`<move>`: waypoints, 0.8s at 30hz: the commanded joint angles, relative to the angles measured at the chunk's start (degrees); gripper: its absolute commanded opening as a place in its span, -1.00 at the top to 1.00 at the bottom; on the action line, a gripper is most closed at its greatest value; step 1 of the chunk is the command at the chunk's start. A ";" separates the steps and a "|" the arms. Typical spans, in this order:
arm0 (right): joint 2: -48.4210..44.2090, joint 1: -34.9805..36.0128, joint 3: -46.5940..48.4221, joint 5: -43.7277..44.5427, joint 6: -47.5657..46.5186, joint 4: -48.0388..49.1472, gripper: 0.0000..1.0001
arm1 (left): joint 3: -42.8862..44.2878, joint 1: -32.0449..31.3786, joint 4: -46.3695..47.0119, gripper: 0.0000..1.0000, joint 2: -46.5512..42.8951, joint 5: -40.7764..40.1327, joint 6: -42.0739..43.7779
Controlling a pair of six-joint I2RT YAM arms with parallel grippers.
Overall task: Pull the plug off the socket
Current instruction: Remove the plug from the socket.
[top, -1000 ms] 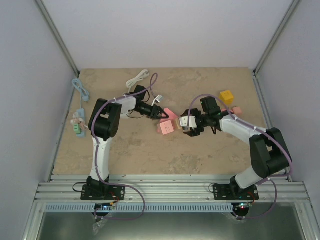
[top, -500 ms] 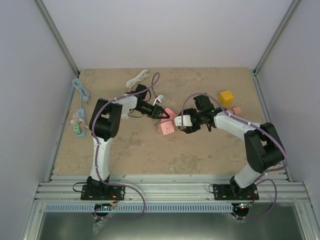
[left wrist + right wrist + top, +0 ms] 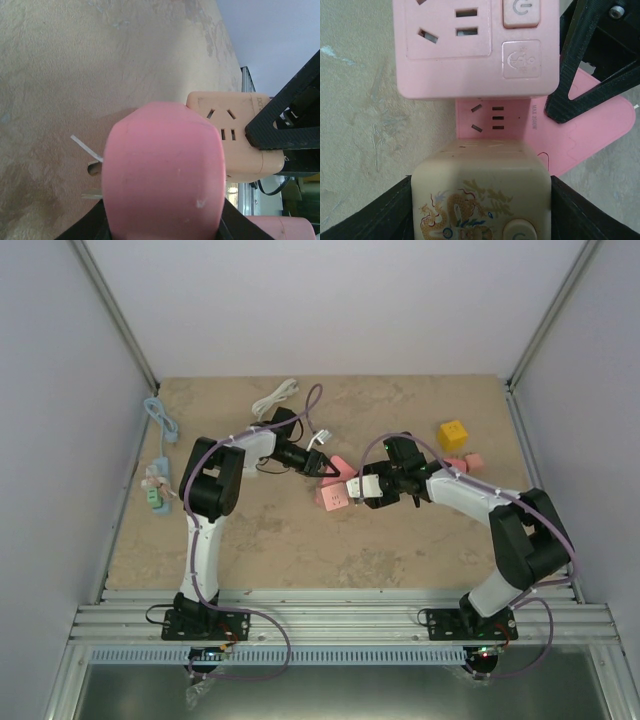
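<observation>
A pink cube socket [image 3: 341, 469] is clamped in my left gripper [image 3: 322, 467], which is shut on it; it fills the left wrist view [image 3: 162, 170]. A cream cube plug [image 3: 368, 483] with a dragon print [image 3: 481, 200] butts against that pink cube's socket face [image 3: 495, 122]. My right gripper [image 3: 481, 212] has one jaw pressed on each side of the cream cube. The joint between the two cubes shows in the right wrist view. The left gripper's black fingers [image 3: 580, 65] show at the right in the right wrist view.
A second pink cube socket [image 3: 331, 498] is held up off the table beside the grippers, seen close [image 3: 470, 45]. A yellow cube [image 3: 452, 433] and a small pink block [image 3: 473, 460] sit at the right. A white cable [image 3: 275, 398] and a blue power strip [image 3: 155, 490] lie at the left.
The right gripper has shifted a little left toward the pink cube and its jaws have narrowed onto the cream cube. The left arm has not moved.
</observation>
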 commanded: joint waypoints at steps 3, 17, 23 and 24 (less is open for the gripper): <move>-0.69 -0.46 -3.16 2.43 -0.39 2.24 0.29 | 0.09 -1.48 -3.94 1.00 2.42 -6.98 0.85; -4.04 -0.81 -5.51 -2.12 -0.72 2.07 0.49 | 0.74 -1.48 -4.65 1.00 3.20 -6.90 1.16; -3.04 -5.14 -2.54 -9.41 -0.23 -3.28 0.50 | 0.84 -1.48 -5.04 1.00 3.07 -6.31 2.18; -2.87 -5.95 -2.39 -10.32 -0.47 -3.92 0.50 | 0.89 -1.48 -5.16 1.00 3.09 -6.29 2.30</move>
